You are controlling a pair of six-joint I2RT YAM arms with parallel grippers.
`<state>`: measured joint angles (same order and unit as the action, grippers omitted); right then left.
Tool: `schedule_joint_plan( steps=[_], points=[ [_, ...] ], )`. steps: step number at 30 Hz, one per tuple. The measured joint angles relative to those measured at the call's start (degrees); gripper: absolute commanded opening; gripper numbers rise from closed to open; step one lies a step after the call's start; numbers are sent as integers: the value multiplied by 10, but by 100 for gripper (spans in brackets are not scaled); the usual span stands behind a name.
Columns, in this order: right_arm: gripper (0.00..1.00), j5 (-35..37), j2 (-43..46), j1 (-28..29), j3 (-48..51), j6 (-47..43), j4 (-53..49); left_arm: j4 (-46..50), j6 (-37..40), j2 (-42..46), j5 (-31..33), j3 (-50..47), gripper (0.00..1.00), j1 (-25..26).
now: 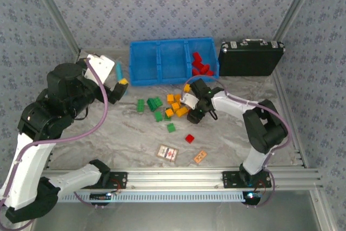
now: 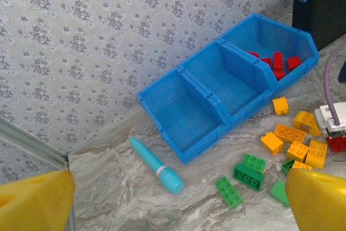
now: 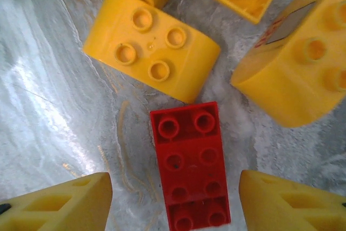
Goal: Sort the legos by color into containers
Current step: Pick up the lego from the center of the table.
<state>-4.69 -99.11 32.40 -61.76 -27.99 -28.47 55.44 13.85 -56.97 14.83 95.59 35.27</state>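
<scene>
Red brick (image 3: 190, 163), mid-table (image 3: 65, 106): sits btwn fingers of R end effector (image 3: 179, 201), spread wide & empty, long axis crosswise to closing line; R arm nearer.

A black briefcase (image 1: 250, 58) with metal latches sits at the far right of the marbled counter (image 1: 130, 139); a teal tube (image 1: 118, 71) lies far left, near the patterned wall (image 1: 162, 4); two printed cards (image 1: 168, 152) lie flat toward the near edge.
</scene>
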Motion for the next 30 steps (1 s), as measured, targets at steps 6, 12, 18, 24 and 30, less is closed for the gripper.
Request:
schedule_joint_plan(
  steps=[6,12,18,24,30],
  points=[
    [65,-3,-47,-8,-16,-19,0,0,0,-2,2,0,100,0],
    [53,-16,-75,-20,-52,-27,-22,1,0,-14,7,3,100,0],
    [29,-19,-96,-31,-83,-30,-42,1,3,-31,12,13,100,0],
    [18,-29,-96,-39,-91,-25,-58,1,12,-43,22,19,100,0],
    [16,-42,-73,-81,-108,-13,-90,0,24,-62,43,24,100,0]
  ],
)
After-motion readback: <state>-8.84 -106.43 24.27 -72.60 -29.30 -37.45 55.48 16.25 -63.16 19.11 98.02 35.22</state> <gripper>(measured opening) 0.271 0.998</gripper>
